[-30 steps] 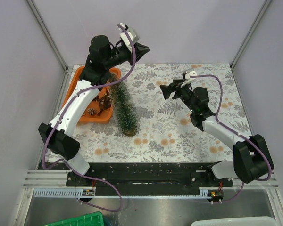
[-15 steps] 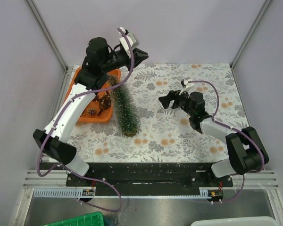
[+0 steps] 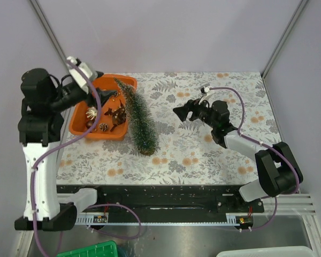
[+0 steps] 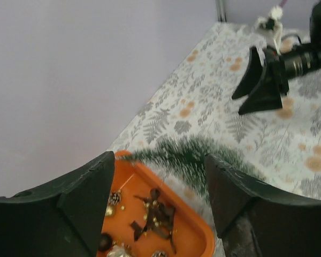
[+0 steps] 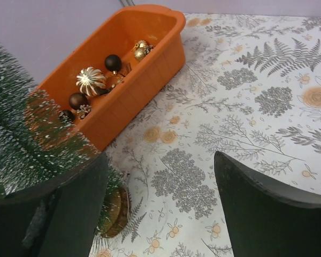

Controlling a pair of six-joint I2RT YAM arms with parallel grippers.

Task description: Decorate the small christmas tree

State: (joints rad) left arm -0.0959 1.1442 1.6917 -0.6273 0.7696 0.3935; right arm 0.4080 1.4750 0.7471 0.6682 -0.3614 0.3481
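Right gripper: wide open, held nothing.
Small christmas tree: stood upright just past the right jaws.
Left gripper: wide open, empty.
Orange tray: under the left jaws, ornaments inside.
Tip: probably squeeze softly.

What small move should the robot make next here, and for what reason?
Probably ease the open right claw toward the frosty green bottle-brush tree near its brown base. The tree stands upright beside the orange plastic tray, gold and brown ornaments are still inside, and this claw faces it, empty.
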